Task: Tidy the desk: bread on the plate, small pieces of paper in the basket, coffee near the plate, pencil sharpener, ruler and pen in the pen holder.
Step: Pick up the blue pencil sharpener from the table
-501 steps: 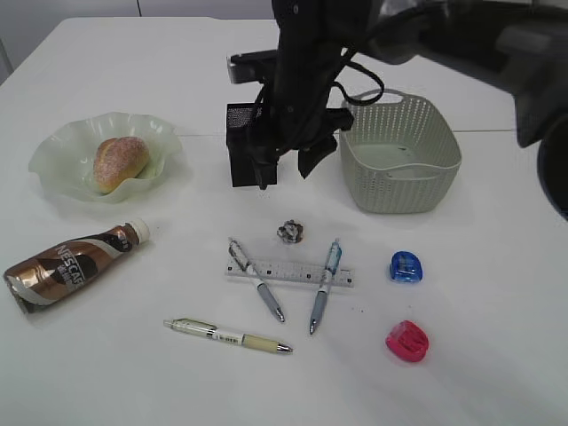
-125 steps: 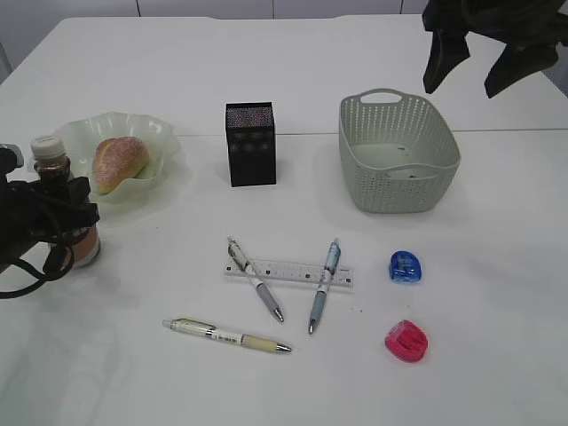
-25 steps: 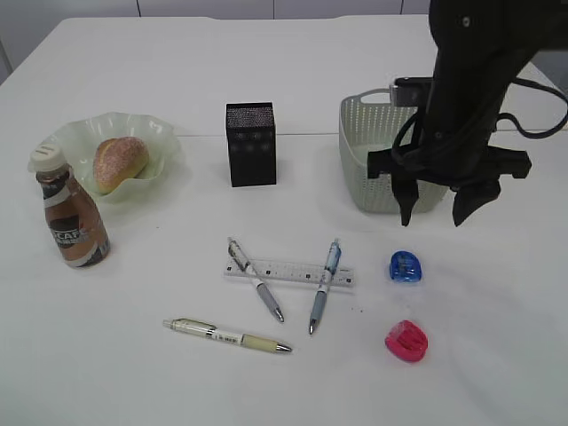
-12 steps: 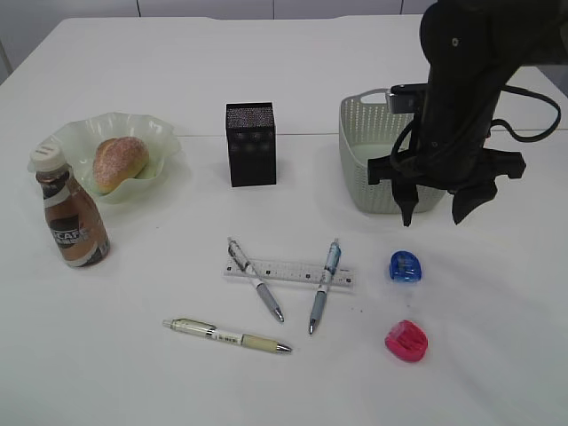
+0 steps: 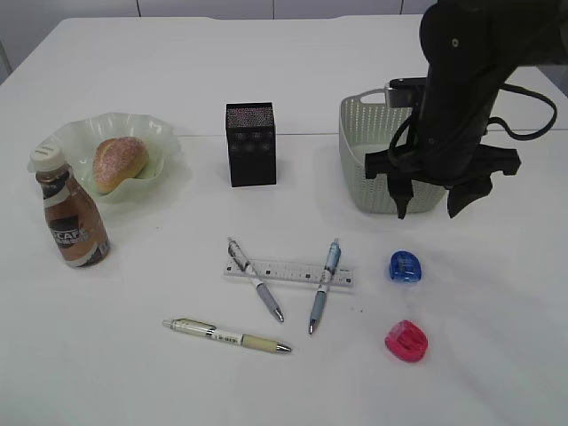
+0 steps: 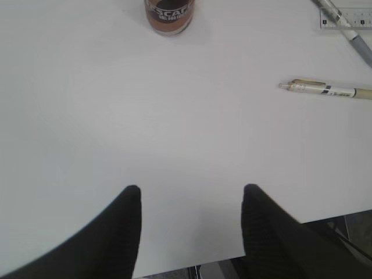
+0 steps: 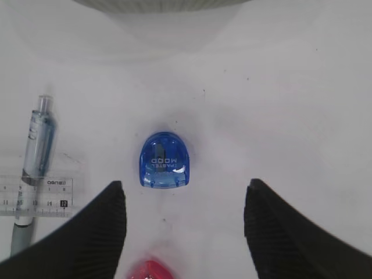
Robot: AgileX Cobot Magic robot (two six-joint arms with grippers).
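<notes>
My right gripper [image 5: 429, 211] hangs open in front of the basket [image 5: 355, 169], just above and behind the blue pencil sharpener [image 5: 405, 266]. From the right wrist the blue sharpener [image 7: 165, 161] lies ahead of the open gripper [image 7: 185, 187], with the pink sharpener [image 7: 148, 271] below it. The ruler [image 5: 288, 272] lies under two pens [image 5: 256, 279] [image 5: 324, 286], and a third pen [image 5: 227, 336] is nearer the front. The pen holder [image 5: 250, 144] stands mid-desk. Bread [image 5: 120, 162] sits on the plate [image 5: 67, 142], with the coffee [image 5: 71, 222] upright beside it. My left gripper [image 6: 192, 189] is open over bare desk. The small pieces of paper are hidden.
The pink sharpener [image 5: 406, 341] lies at the front right. In the left wrist view the desk's front edge [image 6: 192, 264] runs right under my fingers, and the coffee's base [image 6: 169, 9] and the cream pen [image 6: 325, 90] lie further off.
The left arm stood the coffee upright and left the exterior view. The right arm came down from the back right; in the last second it rose and edged left slightly.
</notes>
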